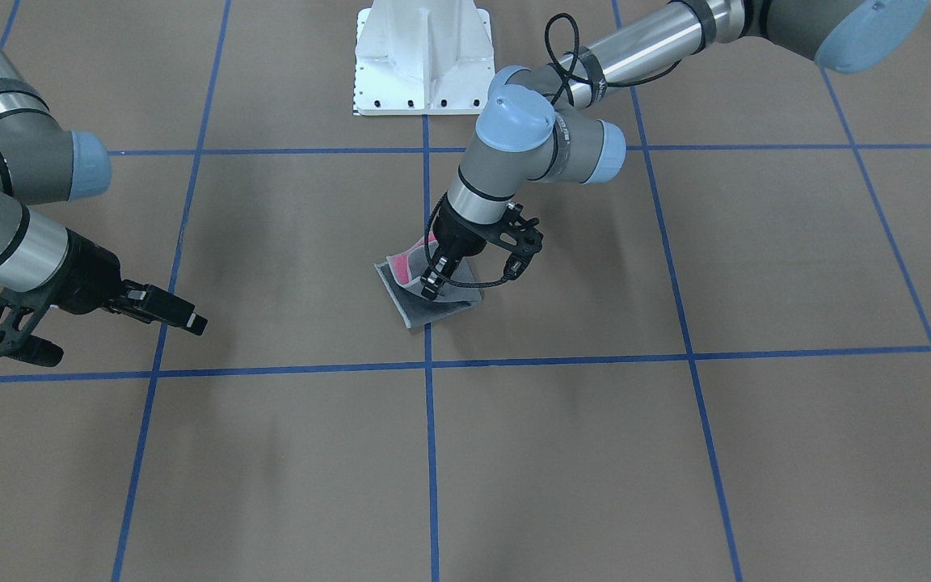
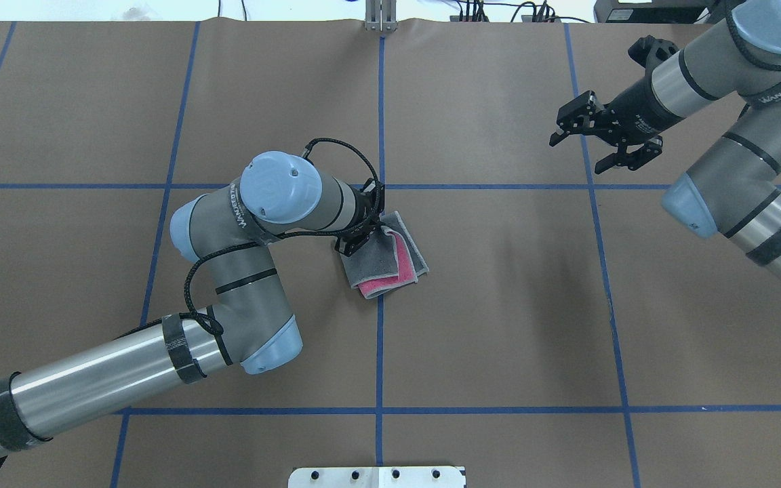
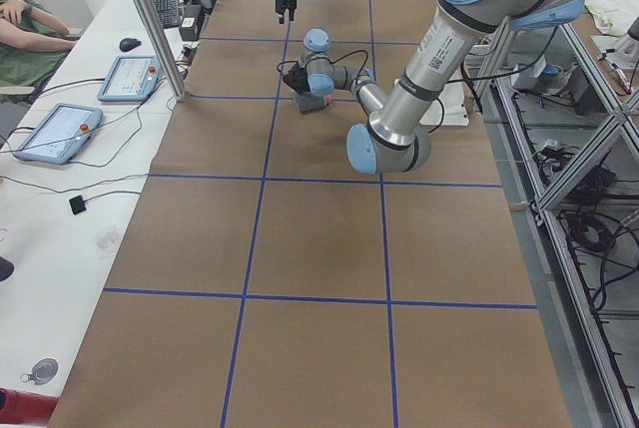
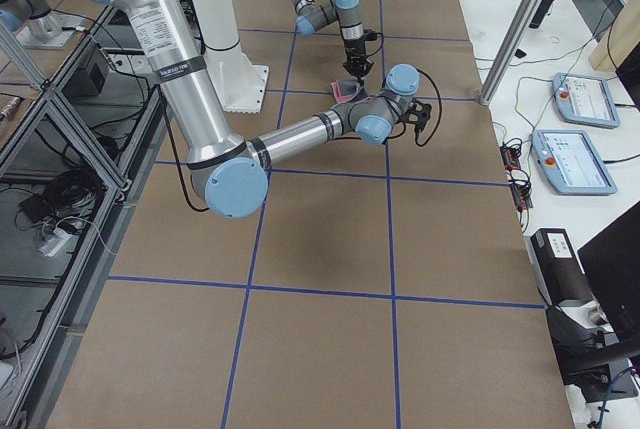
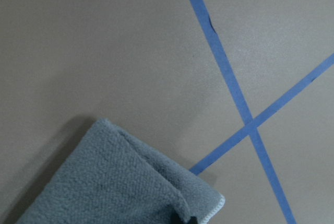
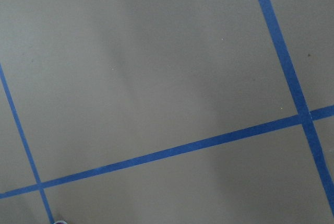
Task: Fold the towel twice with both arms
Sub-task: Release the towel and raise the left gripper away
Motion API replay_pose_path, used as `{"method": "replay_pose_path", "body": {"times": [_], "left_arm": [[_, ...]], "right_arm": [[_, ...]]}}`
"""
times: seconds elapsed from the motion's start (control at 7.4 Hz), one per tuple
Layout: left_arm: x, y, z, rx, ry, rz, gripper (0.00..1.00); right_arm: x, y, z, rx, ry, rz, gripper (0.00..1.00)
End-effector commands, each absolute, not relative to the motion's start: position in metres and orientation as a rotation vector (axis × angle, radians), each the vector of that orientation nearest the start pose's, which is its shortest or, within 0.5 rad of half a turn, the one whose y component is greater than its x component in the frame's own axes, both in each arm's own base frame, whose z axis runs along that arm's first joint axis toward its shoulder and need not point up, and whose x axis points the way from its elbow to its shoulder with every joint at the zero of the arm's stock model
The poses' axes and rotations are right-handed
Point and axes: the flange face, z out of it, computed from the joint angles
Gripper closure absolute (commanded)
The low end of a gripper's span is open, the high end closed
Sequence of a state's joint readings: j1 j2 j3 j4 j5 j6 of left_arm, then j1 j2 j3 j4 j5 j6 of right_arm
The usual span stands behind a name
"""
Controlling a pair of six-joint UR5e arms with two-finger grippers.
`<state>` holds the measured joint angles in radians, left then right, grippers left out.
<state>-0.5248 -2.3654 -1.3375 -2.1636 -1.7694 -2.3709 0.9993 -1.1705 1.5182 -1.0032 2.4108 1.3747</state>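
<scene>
The towel (image 1: 451,305) lies near the table's middle, folded into a small stack with the dark grey face outward and a pink strip (image 2: 401,261) showing between layers. My left gripper (image 1: 431,287) stands tilted over it, shut on one grey corner, which is lifted off the stack (image 2: 363,257). The left wrist view shows that grey flap (image 5: 115,182) with a pale stitched edge and a black fingertip at its bottom edge. My right gripper (image 2: 577,152) hangs open and holds nothing, far from the towel, above bare brown table (image 1: 191,322). The right wrist view shows only table and tape.
Blue tape lines (image 2: 380,318) divide the brown table into squares; two cross right beside the towel. The white pedestal base (image 1: 421,56) stands at the robot's side. Beyond the far edge, a side bench holds tablets (image 3: 130,77), and a person (image 3: 20,34) sits there.
</scene>
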Motion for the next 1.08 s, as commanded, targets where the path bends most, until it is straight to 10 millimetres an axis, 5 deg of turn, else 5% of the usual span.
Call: {"method": "replay_pose_path", "body": {"times": [0.0,0.41,0.54,0.68,0.95], "left_arm": [[0.633,-0.502,0.187,-0.35,1.186,-1.112,1.0],[0.633,-0.505,0.192,-0.334,1.198,-1.125,1.0],[0.633,-0.506,0.192,-0.327,1.207,-1.128,0.2],[0.633,-0.508,0.19,-0.318,1.216,-1.142,0.02],[0.61,-0.534,0.187,-0.342,1.254,-1.24,0.01]], "right_arm": [[-0.301,-0.577,0.382,-0.16,-1.146,0.328,0.0],[-0.301,-0.577,0.384,-0.162,-1.144,0.33,0.0],[-0.301,-0.577,0.385,-0.163,-1.143,0.331,0.0],[-0.301,-0.577,0.384,-0.163,-1.143,0.331,0.0],[-0.303,-0.577,0.381,-0.162,-1.146,0.329,0.0]]}}
